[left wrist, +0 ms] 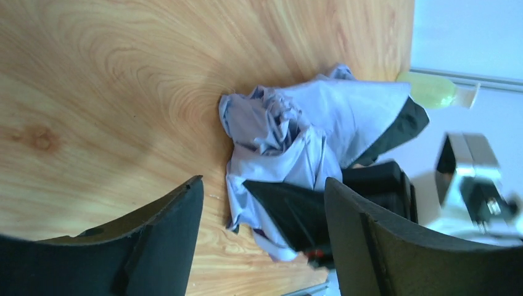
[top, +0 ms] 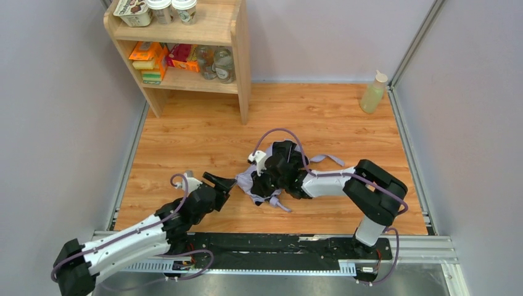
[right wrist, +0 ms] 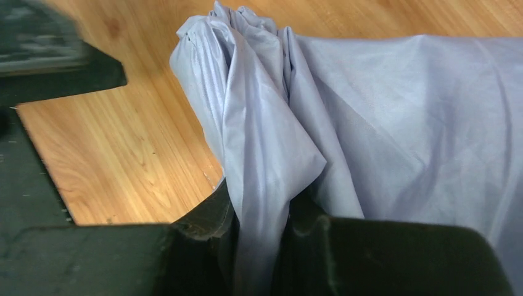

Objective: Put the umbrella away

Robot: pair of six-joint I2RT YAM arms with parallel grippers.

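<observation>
While the umbrella (top: pixel 247 180) lies bunched on the table (top: pixel 185 135), in front of the shelf (top: pixel 243 61) and well apart from it, the right gripper (top: pixel 264 184) is seen from above buried in the canopy, seemingly to gather it. From the left wrist, the left gripper (left wrist: pixel 262 194) is shown spread wide, clear of the fabric, likely poised to assist. From the right wrist, a lilac fold is seen clenched between the jaws.

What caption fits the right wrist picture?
Right gripper pinching a fold of the lilac umbrella on the wooden table.
</observation>
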